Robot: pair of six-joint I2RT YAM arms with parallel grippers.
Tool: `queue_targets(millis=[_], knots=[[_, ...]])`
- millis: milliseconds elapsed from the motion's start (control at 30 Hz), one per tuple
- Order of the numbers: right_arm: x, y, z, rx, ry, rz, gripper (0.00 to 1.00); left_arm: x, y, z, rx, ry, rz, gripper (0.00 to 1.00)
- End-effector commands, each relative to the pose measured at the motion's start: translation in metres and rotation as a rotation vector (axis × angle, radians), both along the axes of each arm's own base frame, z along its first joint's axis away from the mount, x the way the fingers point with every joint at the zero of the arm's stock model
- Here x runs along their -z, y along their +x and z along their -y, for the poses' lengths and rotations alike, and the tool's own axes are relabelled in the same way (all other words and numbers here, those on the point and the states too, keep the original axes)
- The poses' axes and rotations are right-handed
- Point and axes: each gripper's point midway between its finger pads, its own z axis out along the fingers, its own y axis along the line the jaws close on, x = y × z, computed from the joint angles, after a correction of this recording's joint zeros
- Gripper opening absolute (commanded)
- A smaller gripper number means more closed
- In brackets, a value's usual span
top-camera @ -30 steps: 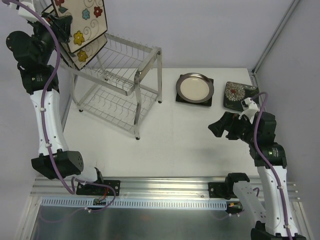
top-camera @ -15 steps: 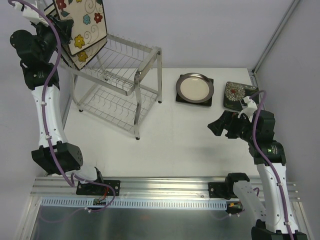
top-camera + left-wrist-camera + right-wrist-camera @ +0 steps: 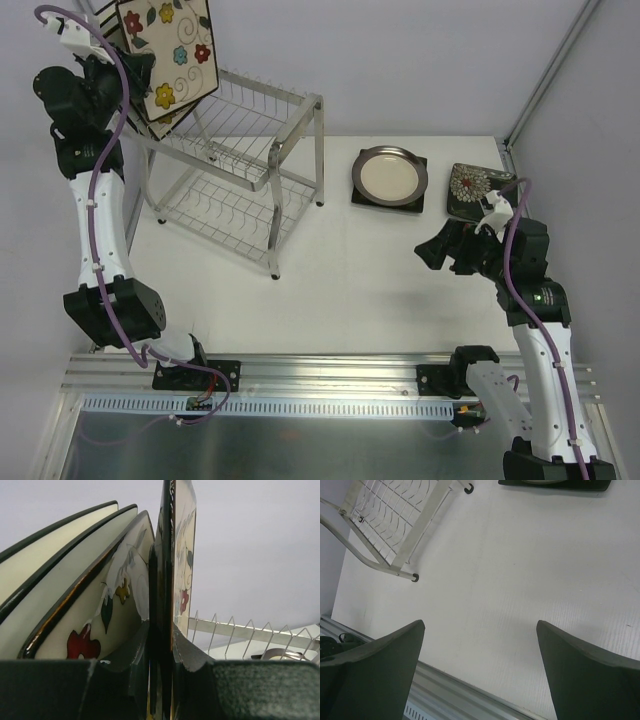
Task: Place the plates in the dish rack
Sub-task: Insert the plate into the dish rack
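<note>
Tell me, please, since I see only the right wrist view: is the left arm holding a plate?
Observer: Yes, the left gripper is shut on the edge of the flowered plate, at the far left corner of the dish rack.
Operator: Are any plates near it?
Observer: The left wrist view shows other plates leaning right beside it.
Operator: What lies on the table?
Observer: A round plate on a dark square plate, and a bloom-patterned plate to its right.

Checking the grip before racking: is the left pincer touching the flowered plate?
Touching. The left wrist view shows the flowered plate clamped edge-on in the left pincer, with a finger pressed against each face.
</note>
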Motion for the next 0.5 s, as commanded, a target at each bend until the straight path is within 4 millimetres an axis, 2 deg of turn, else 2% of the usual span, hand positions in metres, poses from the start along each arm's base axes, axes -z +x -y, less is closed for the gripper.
queue_targets(millis=[0,467], knots=[[-0.006,0.003,-0.005,-0.035,0.003,0.045,1.0,-0.09,-0.042,0.01,-0.011,0.133,0.346,0.0],[-0.003,0.003,-0.006,-0.041,0.007,0.045,1.0,-0.067,-0.038,0.013,0.004,0.167,0.31,0.0]])
